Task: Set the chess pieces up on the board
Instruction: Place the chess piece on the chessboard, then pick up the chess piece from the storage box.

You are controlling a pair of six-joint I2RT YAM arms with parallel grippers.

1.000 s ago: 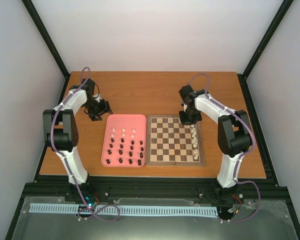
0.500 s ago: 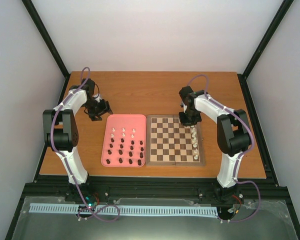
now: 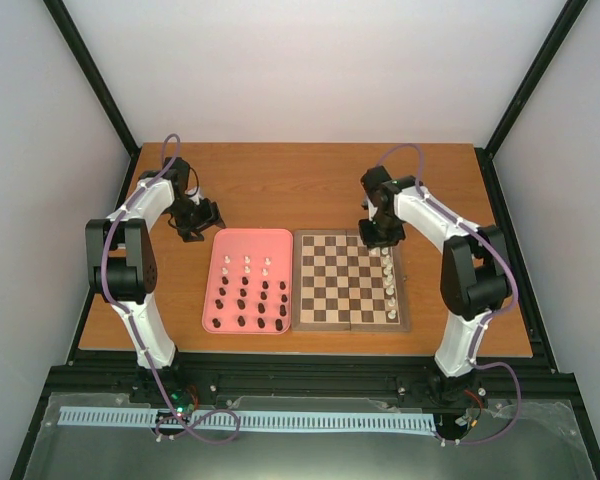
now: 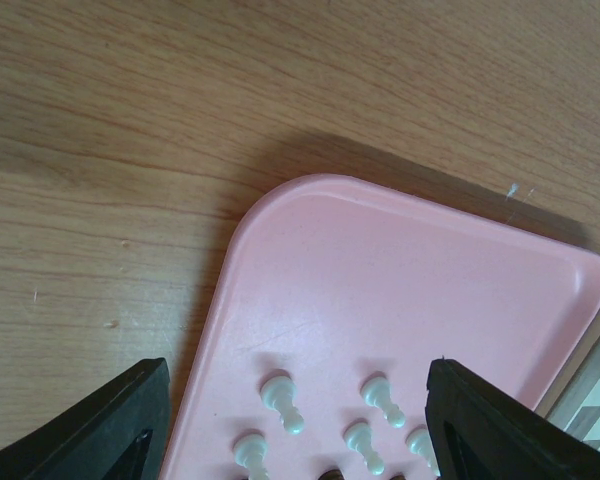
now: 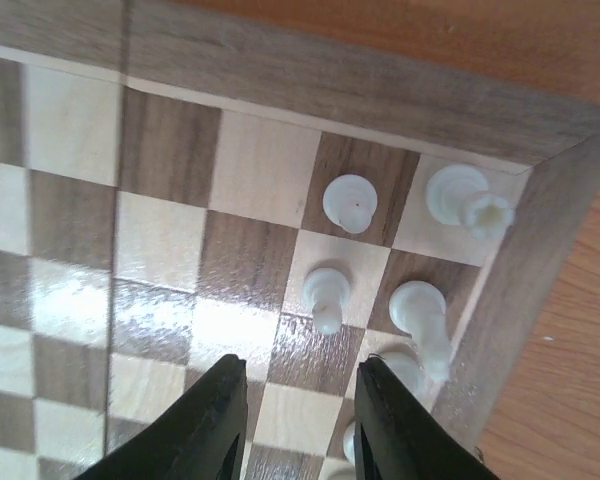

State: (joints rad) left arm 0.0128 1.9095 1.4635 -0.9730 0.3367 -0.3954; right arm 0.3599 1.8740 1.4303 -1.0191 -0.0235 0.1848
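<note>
2 wrist views reveal spread, empty tools: left tool (image 4: 295, 405) by tray (image 4: 380, 250), right tool (image 5: 298, 405) over board (image 5: 170, 150).

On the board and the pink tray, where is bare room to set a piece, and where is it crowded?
The board is bare from its left border to the white pieces lining its right edge, by the right claw. The pink tray is free along its far rim; nearer, loose pieces crowd it.

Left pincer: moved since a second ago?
No. The left pincer holds the same spot just off the far-left corner of the pink rectangular tray in the top view.
</note>
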